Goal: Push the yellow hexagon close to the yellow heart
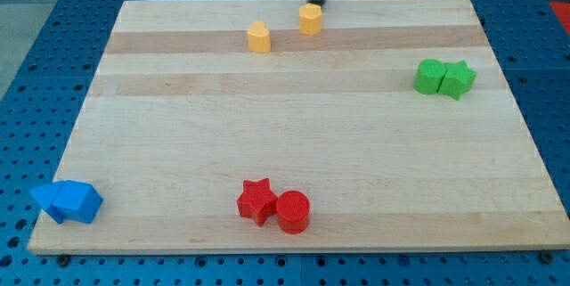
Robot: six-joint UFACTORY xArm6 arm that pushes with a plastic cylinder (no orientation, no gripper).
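A yellow hexagon [310, 19] sits near the view's top edge of the wooden board, just right of centre. A yellow heart [258, 36] lies a short way to its lower left, with a small gap between them. My tip [316, 4] is at the hexagon's top right side, touching it or nearly so. The rod rises out of the view's top.
A green block [430, 77] and a green star [459, 78] touch at the view's right. A red star [256, 200] and a red cylinder [292, 211] touch at the bottom centre. Two blue blocks [68, 200] sit at the bottom left corner of the board [294, 134].
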